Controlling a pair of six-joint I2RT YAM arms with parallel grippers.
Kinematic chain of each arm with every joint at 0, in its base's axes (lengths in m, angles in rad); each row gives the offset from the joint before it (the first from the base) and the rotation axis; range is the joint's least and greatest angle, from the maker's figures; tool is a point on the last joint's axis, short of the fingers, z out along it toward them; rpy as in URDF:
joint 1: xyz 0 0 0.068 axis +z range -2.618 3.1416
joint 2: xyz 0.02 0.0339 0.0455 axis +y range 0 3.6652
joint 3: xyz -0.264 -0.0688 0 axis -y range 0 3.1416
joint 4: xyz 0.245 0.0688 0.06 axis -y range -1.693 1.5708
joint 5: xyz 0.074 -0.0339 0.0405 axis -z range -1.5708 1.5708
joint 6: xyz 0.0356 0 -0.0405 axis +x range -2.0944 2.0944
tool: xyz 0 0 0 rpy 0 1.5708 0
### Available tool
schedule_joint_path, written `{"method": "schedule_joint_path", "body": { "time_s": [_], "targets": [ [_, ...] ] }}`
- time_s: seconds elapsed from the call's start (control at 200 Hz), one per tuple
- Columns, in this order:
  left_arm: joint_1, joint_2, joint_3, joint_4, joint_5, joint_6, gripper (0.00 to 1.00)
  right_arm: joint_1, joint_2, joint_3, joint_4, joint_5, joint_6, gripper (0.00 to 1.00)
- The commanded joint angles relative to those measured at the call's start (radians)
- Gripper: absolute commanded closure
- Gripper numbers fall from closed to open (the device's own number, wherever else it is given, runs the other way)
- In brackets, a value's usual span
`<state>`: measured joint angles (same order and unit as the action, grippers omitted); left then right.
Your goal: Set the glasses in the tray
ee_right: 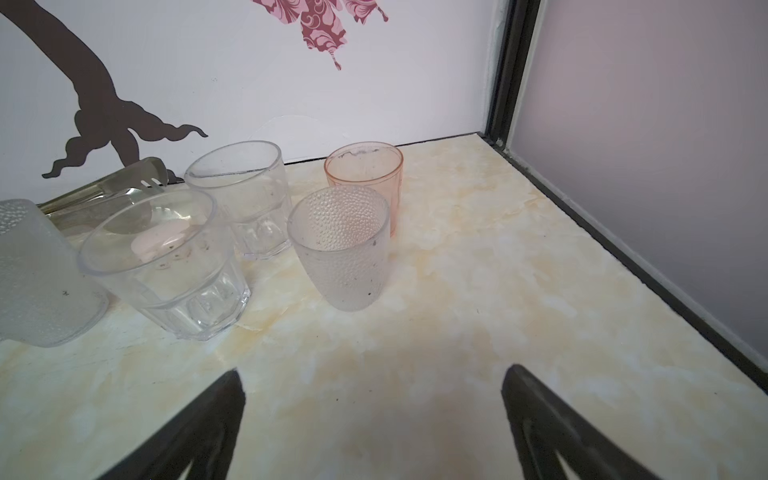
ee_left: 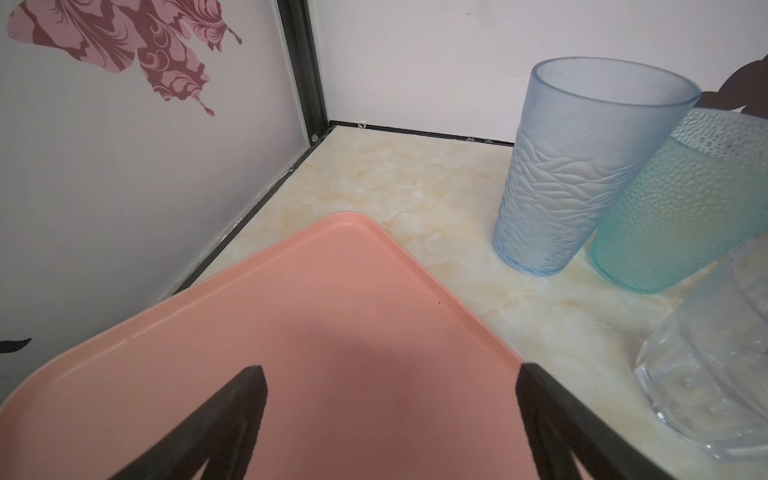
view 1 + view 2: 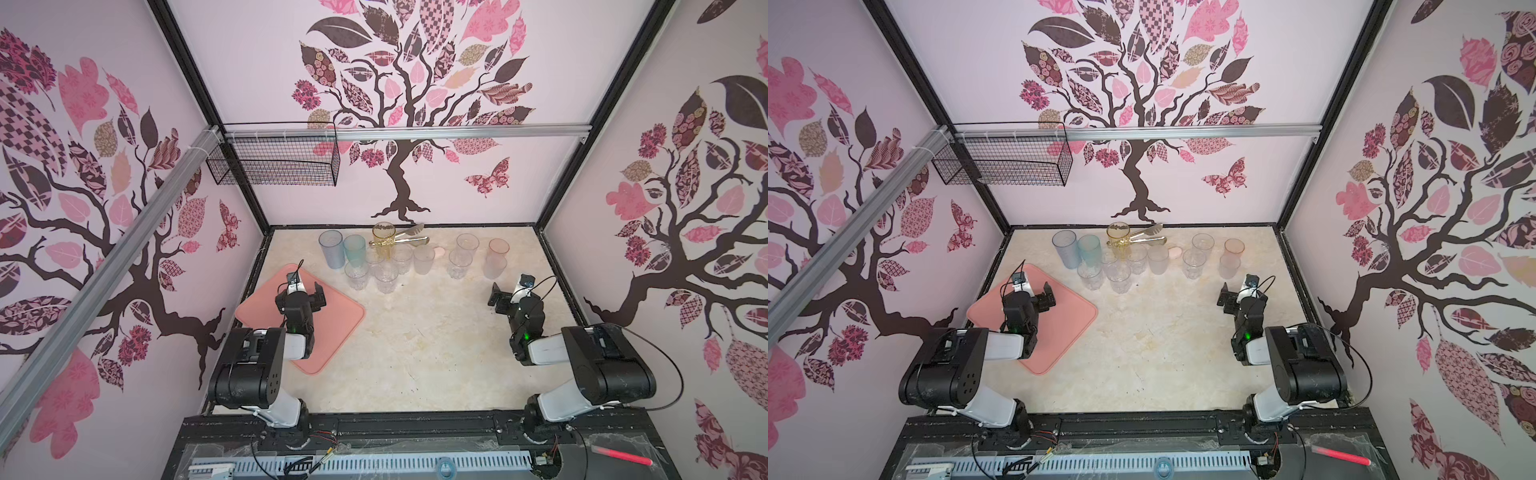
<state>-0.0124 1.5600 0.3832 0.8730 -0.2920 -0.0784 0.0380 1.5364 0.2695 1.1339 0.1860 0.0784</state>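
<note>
The salmon-pink tray [image 3: 336, 328] lies at the left of the table with nothing on it. My left gripper [image 3: 305, 287] hangs open over its far part, and the left wrist view shows only tray [image 2: 291, 311] between the spread jaws [image 2: 390, 370]. Several glasses stand along the back: a blue tumbler [image 3: 331, 248], a teal one [image 3: 354, 249], an amber one [image 3: 383, 241], clear faceted ones [image 3: 385, 276], a frosted one [image 1: 343, 249] and a pink one [image 1: 365, 174]. My right gripper [image 3: 511, 289] is open and empty, short of the frosted glass [image 3: 494, 266].
Gold-and-silver tongs [image 3: 409, 235] lie behind the glasses beside the amber one. A small pale pink blob [image 3: 438, 250] sits among them. A black wire basket [image 3: 274, 156] hangs on the back wall at the left. Walls close in three sides.
</note>
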Motion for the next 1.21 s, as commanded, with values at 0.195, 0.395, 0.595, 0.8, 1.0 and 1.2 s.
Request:
{"method": "schedule_joint_path", "body": {
  "time_s": [0.195,0.395,0.595,0.8,1.0,1.2],
  "targets": [
    [0.005,-0.005,-0.008,0.008,0.014,0.006,0.02,0.002,0.011,0.007,0.018,0.003,0.000,0.00],
    [0.005,-0.005,-0.008,0.008,0.014,0.006,0.02,0.001,0.013,0.008,0.019,0.003,0.000,0.01],
    [0.005,-0.005,-0.009,0.010,0.014,0.005,0.02,0.002,0.013,0.007,0.021,0.003,0.000,0.00],
    [0.006,-0.005,-0.008,0.009,0.014,0.005,0.02,0.001,0.013,0.009,0.018,0.003,0.000,0.00],
    [-0.004,-0.003,-0.006,0.011,0.000,0.005,0.02,0.002,0.013,0.010,0.014,0.003,0.000,0.00],
    [-0.055,-0.004,-0.025,0.057,-0.117,0.026,0.02,0.020,-0.016,0.004,0.043,0.059,-0.014,0.01]
  ]
}}
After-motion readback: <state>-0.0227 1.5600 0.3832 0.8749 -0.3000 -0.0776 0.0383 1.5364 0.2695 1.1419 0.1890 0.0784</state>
